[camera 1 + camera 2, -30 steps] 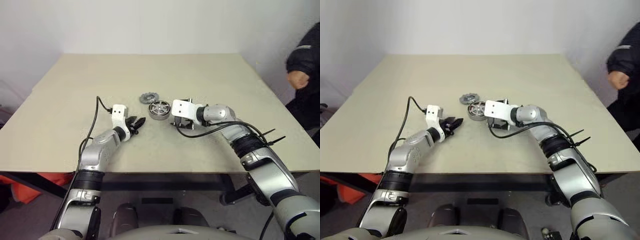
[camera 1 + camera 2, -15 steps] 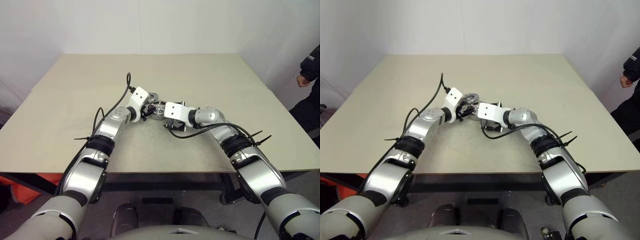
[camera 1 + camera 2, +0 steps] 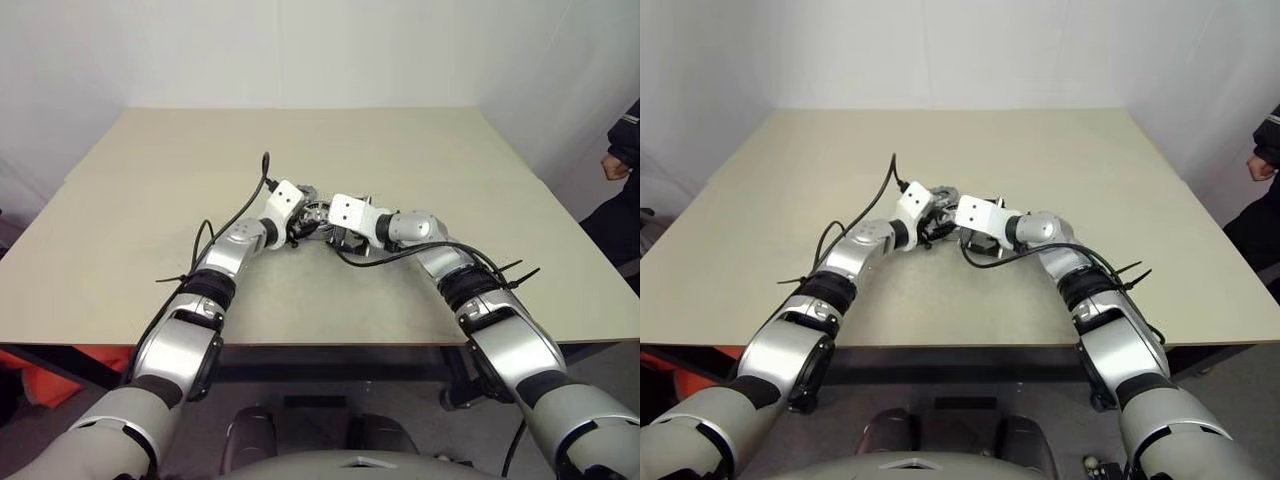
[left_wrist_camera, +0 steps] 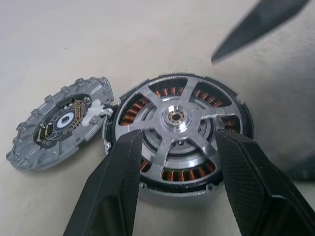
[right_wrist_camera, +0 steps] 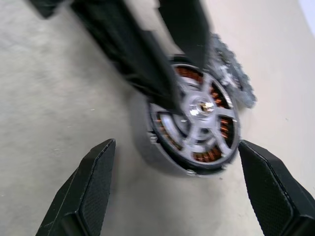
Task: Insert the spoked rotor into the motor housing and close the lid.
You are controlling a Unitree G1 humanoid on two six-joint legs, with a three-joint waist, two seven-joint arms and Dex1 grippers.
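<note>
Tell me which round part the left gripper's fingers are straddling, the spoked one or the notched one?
The spoked rotor, sitting over copper windings. The left gripper has a finger at each side of it. The lid, dull grey and notch-edged, lies beside it.

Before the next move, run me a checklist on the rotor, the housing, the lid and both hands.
1. Spoked rotor seated inside motor housing, copper windings showing between the spokes: ok.
2. Lid on the housing: not ok; it lies on the table beside it, against its edge.
3. Left hand at the assembly, one finger over the rotor, the other over the housing's rim; grip: cannot tell.
4. Right hand open, fingers wide on either side of the housing, not touching: ok.
5. The two hands close together over the parts: collision margin cannot tell.
</note>
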